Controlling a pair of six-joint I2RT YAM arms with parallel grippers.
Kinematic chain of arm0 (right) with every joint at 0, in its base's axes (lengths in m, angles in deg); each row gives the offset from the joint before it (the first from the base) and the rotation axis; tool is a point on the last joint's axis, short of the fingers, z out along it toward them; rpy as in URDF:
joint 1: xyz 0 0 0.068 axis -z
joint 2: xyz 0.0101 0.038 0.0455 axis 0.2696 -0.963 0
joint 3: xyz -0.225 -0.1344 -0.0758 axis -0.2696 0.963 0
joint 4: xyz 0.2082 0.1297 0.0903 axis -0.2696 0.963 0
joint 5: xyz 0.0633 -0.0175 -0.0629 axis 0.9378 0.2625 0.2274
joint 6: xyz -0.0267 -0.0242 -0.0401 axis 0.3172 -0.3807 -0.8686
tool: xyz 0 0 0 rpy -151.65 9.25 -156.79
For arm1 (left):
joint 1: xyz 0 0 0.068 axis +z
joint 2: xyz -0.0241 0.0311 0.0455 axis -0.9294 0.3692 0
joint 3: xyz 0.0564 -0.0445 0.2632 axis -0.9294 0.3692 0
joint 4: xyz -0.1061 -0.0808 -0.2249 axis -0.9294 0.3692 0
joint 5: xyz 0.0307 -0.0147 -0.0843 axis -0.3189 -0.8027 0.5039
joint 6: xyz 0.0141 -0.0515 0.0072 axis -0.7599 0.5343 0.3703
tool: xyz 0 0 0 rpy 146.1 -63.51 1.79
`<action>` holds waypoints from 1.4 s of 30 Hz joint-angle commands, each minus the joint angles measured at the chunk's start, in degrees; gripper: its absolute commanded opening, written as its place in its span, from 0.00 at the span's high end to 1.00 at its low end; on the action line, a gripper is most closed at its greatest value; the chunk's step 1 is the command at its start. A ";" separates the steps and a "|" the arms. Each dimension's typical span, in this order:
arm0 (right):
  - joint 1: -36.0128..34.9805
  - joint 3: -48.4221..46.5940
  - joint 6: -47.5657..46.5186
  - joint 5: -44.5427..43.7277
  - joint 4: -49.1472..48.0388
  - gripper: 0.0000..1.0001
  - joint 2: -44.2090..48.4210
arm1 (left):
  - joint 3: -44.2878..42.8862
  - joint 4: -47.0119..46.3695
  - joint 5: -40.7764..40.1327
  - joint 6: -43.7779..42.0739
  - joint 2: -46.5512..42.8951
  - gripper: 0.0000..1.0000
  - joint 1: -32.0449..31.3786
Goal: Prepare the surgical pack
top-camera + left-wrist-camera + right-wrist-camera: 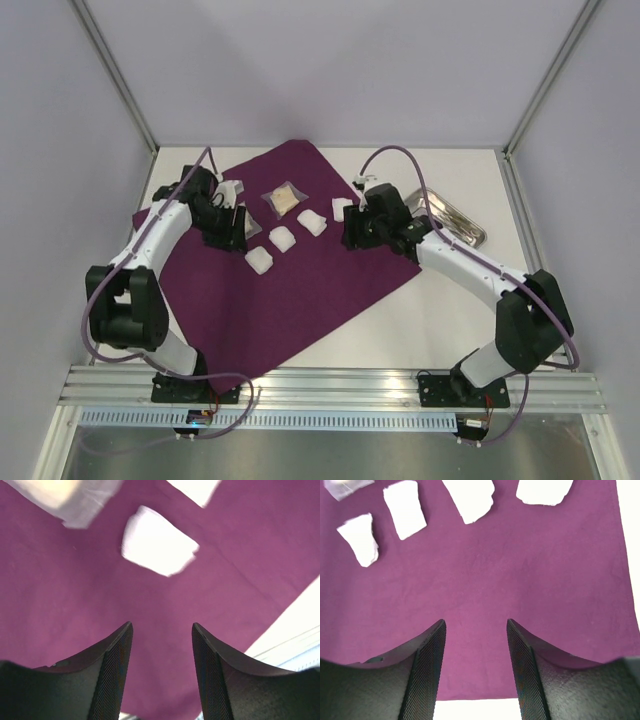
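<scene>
Left tool (161,626) and right tool (475,622) gape empty above purple cloth (300,290).

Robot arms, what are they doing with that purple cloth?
They are setting up a surgical pack. White gauze pads lie in a row on the purple cloth, with a tan packet beside them. The left gripper and right gripper hover over the cloth, open and empty. The steel tray waits off the cloth, on the right.

Left gripper (162,626) parted, empty; right gripper (476,622) likewise.
</scene>
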 commanded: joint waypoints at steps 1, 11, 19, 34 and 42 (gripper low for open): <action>-0.61 1.27 2.37 -0.77 -4.20 0.46 2.95 | -0.06 -8.96 -2.42 4.41 4.02 0.41 0.03; -2.98 1.27 2.63 -5.42 -1.83 0.46 2.69 | -2.17 -14.24 -2.59 6.34 17.47 0.40 -2.25; -5.18 2.24 0.79 -8.76 -0.43 0.46 5.76 | -0.86 -15.83 -3.92 7.75 20.56 0.46 -2.25; -5.18 0.40 -3.52 -9.38 0.98 0.45 5.06 | 1.35 -15.39 1.35 5.30 19.24 0.77 -2.25; -5.10 -3.99 -3.35 -8.51 0.54 0.45 0.50 | 0.91 -13.46 3.99 2.66 14.06 1.00 -2.25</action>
